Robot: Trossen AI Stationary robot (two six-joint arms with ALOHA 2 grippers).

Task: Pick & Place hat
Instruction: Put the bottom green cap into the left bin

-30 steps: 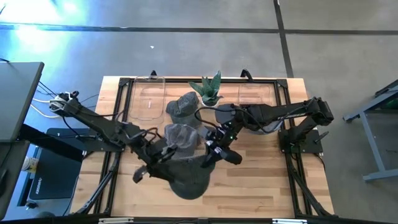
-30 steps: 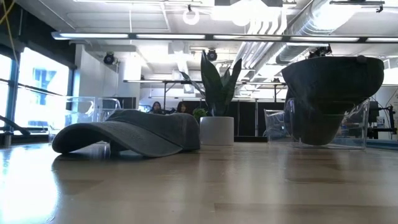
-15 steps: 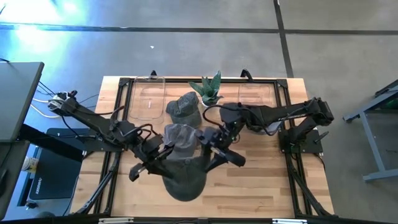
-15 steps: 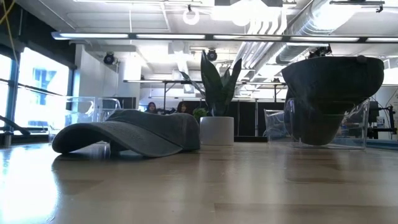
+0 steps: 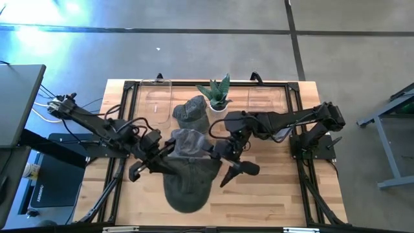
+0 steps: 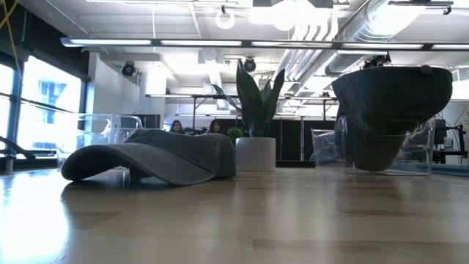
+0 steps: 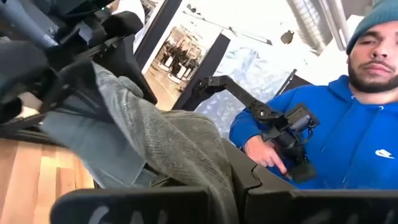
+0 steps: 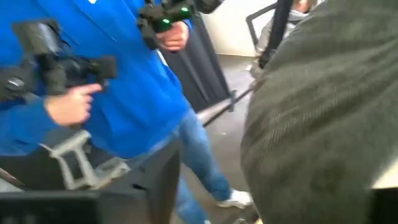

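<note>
A dark grey hat (image 5: 187, 184) is in the air over the table's middle, with a lighter grey hat on the table toward the far side. My left gripper (image 5: 160, 162) is at its left side, shut on its cloth. My right gripper (image 5: 235, 172) stands open just right of the hat, with the hat's grey cloth (image 8: 323, 124) close beside it and the hat's edge between the fingers. Another grey hat (image 6: 150, 158) lies flat on the table beside the potted plant (image 6: 255, 125). Another dark hat (image 6: 388, 110) sits in a clear container. My left gripper pinches a fold of the hat's grey cloth (image 7: 208, 177) between its two fingers, at the hat's left side. The fingers come in about level from the table's left. The hat is not in the low view, so it is lifted clear of the table.
Clear containers stand at the far left (image 5: 154, 103) and far right (image 5: 266, 100) of the table, with the plant (image 5: 217, 94) between them. A person in a blue hoodie (image 7: 348, 137) stands beyond the table holding hand controllers. Bare wood (image 5: 272, 194) lies near the front edge.
My right gripper has opened, let go of the hat and drawn back toward the table's right and near edges. My left gripper has risen a little with the hat, which is still over the table's middle.
</note>
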